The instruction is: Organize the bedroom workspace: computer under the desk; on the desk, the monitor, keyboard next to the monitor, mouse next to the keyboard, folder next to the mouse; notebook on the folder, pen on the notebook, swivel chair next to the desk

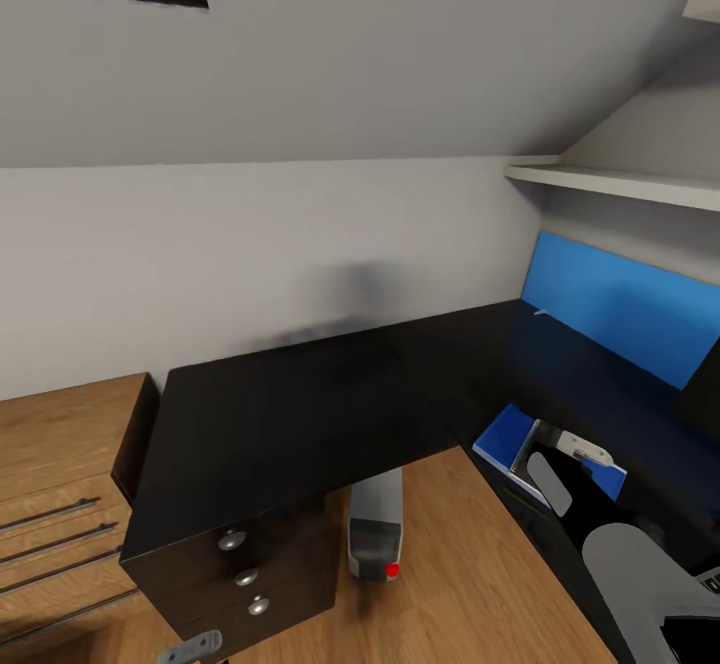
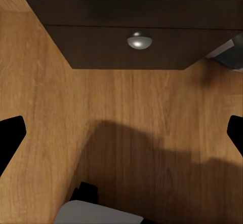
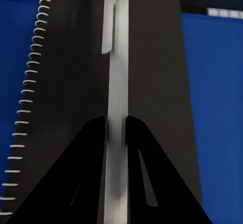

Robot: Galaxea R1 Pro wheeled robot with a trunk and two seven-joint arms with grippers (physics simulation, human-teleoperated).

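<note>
Pinching the pen [image 3: 116, 107], right gripper [image 3: 116, 133] over notebook [image 3: 76, 82]; left gripper [image 2: 121, 133] spread above bare floor [image 2: 126, 107].

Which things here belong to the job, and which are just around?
Job: desk, computer, folder, notebook, pen pinched in the right gripper.
Around: wooden drawer unit, wall shelf.

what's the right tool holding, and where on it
The right tool is shut on the white pen, pinching its barrel toward the end away from the clip, above the notebook.
</note>
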